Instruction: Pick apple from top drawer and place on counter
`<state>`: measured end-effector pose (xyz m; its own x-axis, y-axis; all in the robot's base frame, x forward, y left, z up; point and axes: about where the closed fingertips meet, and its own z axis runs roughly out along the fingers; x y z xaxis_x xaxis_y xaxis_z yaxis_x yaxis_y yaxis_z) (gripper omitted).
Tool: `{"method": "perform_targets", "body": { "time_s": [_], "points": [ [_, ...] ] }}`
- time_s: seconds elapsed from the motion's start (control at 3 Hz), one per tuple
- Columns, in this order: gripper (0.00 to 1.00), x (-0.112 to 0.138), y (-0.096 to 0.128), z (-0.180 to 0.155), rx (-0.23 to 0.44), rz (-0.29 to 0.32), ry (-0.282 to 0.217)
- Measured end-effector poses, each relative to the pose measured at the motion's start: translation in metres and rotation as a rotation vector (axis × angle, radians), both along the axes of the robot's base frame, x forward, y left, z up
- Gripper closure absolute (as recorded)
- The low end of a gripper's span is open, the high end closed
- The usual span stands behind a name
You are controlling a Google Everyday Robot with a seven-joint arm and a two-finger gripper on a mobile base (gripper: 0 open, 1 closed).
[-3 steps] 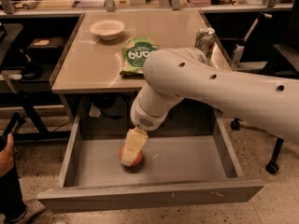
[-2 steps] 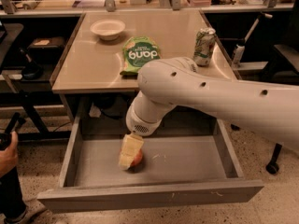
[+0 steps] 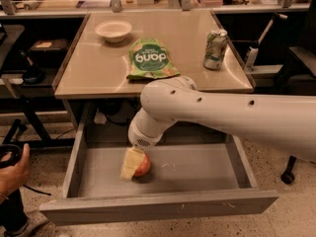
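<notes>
Apple in open drawer, on floor, left of middle. Gripper down at apple, touching it. It's open, not gripping yet. Lift, move to desk not done yet.

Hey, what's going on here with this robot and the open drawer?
The robot's arm reaches down into the open top drawer, with its gripper right at the apple, which lies on the drawer floor. The apple is not yet on the counter, where a bowl, a green snack bag and a can sit. A person's hand shows at the left edge.
</notes>
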<state>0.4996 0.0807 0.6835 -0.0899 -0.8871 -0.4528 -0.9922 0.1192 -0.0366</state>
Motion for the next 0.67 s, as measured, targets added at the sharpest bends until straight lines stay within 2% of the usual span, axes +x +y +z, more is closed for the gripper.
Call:
{"method": "perform_targets", "body": {
  "time_s": [0.67],
  "points": [
    [0.0,0.001,-0.022,-0.029,-0.003,-0.046,0.009]
  ]
}}
